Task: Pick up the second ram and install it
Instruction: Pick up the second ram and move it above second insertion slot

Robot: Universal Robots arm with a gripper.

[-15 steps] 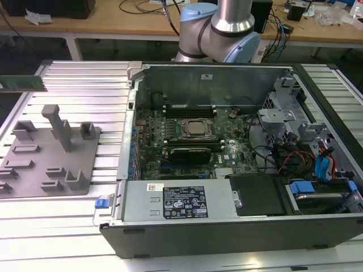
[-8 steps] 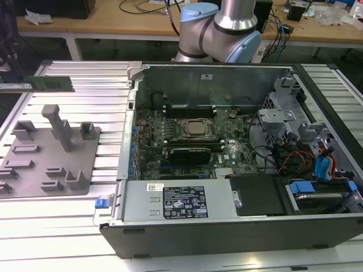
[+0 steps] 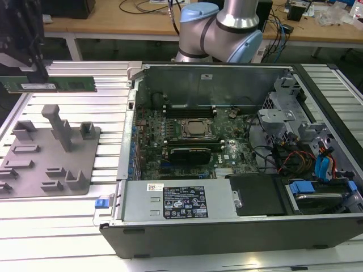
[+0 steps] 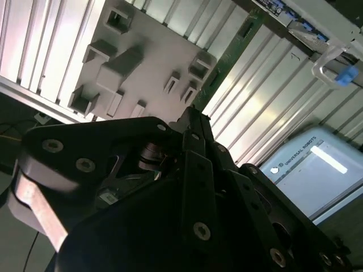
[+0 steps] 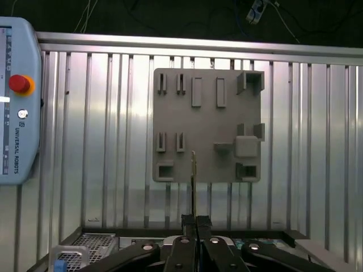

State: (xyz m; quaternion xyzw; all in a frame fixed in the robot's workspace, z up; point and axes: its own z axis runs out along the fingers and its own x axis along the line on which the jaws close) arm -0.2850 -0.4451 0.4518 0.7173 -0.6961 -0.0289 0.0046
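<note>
Pincer (image 5: 195, 220) clamps the second ram (image 3: 57, 85) edge-on, clear above the gray tray (image 5: 207, 124).

Claw (image 5: 193, 220), second ram (image 3: 48, 85) clear above gray fixture (image 3: 34, 170); upright post (image 3: 59, 127), case wall (image 3: 131, 122) near.

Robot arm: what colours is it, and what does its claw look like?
The robot arm is made of round silver-grey metal tubes with light blue caps on its joints. Its gripper is black, built from flat bars joined by small round screws, narrowing to two thin fingers.
</note>
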